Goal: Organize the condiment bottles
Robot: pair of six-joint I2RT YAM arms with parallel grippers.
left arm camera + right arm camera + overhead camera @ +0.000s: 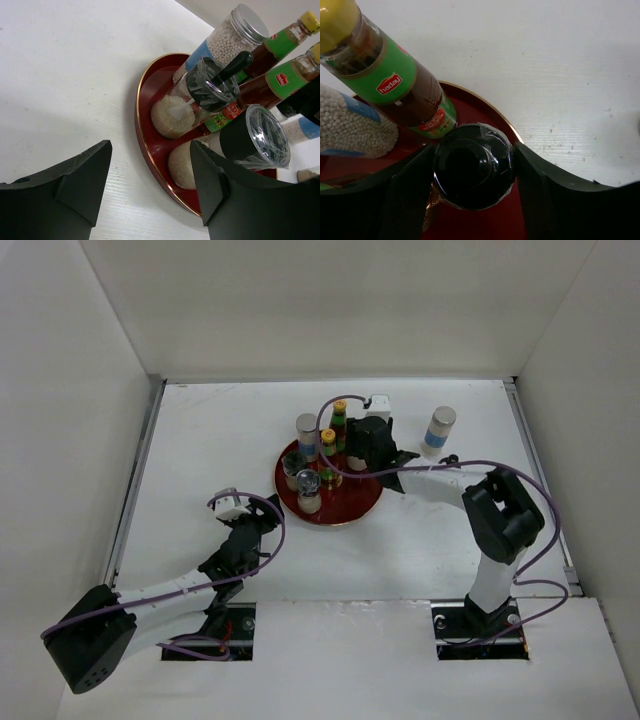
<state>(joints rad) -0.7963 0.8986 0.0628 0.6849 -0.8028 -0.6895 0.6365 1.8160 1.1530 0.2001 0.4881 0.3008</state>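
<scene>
The 2 right fingers (555, 200) are opening around the black-capped shaker (472, 172) at its cap on the red plate (490, 114); it is likely light, stiff and slippery. Left fingers (75, 180) are released.

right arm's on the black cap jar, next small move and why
Probably close the jaws, then a short straight lift: jaws of the right gripper are open around the black-capped jar over the red plate, and a sauce bottle stands close beside it, so sideways motion might knock that.
</scene>
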